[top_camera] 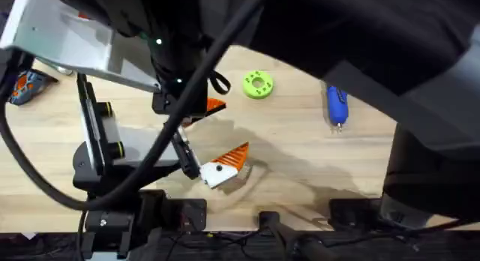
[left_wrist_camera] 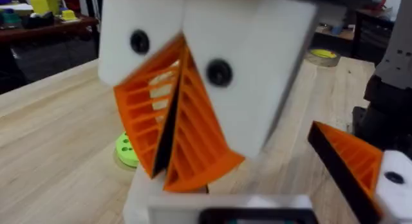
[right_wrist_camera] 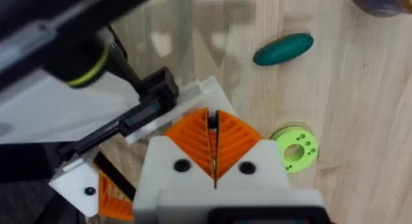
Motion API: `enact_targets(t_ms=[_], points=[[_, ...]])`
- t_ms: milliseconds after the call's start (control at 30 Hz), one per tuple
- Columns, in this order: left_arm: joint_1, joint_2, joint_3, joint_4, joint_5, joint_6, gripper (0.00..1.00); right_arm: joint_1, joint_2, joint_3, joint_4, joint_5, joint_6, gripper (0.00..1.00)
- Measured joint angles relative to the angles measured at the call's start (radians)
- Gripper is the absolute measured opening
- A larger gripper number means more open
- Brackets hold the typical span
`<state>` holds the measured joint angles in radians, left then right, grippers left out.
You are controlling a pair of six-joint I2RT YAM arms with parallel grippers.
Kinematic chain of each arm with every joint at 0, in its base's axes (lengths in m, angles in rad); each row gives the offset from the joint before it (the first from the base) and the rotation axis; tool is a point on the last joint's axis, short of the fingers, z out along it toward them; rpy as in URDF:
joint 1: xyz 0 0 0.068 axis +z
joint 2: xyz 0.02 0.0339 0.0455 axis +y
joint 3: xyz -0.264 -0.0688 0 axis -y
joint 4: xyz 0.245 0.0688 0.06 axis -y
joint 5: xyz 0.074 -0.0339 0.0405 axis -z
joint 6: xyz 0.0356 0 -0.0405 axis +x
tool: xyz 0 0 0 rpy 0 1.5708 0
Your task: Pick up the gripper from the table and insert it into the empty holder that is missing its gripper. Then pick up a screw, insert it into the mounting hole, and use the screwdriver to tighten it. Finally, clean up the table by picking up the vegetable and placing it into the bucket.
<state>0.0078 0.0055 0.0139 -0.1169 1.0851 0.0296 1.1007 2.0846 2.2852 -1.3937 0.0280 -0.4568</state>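
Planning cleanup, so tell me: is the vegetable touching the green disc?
Apart. The right wrist view shows bare wood between the vegetable and the disc.

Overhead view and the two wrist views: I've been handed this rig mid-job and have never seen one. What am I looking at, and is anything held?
These are two robot arms at a wooden table. The overhead picture looks down from above their bases; the big dark blur is an arm close under that camera. Each wrist picture comes from a camera on one arm's wrist. The right gripper, white with orange ribbed pads, is shut, and I cannot see anything held in it. On the table lie a blue screwdriver, a lime-green disc and a dark green vegetable.
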Motion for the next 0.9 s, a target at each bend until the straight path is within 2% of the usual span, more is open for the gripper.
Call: enact_targets(t_ms=[533, 567, 667, 733, 767, 800, 900], points=[[0.000, 0.000, 0.000, 0.000, 0.001, 0.000, 0.985, 0.000, 0.000, 0.000, -0.002, 0.000, 0.000, 0.007], [0.000, 0.000, 0.000, 0.000, 0.001, 0.000, 0.985, 0.000, 0.000, 0.000, -0.002, 0.000, 0.004, 0.052], [-0.001, 0.000, 0.000, -0.001, 0.007, -0.002, 0.985, -0.001, 0.000, 0.003, -0.003, 0.009, 0.003, 0.457], [-0.001, 0.000, 0.000, -0.002, 0.009, -0.002, 0.985, -0.007, 0.000, 0.010, -0.012, 0.020, 0.002, 0.764], [-0.001, 0.000, 0.000, -0.002, 0.012, -0.002, 0.985, -0.011, 0.000, 0.012, -0.013, 0.025, -0.002, 0.871], [-0.001, 0.000, 0.000, -0.002, 0.012, -0.001, 0.985, -0.016, -0.001, 0.014, -0.013, 0.027, -0.004, 0.912], [-0.001, 0.000, 0.000, -0.002, 0.014, -0.001, 0.985, -0.018, -0.001, 0.015, -0.014, 0.027, -0.004, 0.928]])
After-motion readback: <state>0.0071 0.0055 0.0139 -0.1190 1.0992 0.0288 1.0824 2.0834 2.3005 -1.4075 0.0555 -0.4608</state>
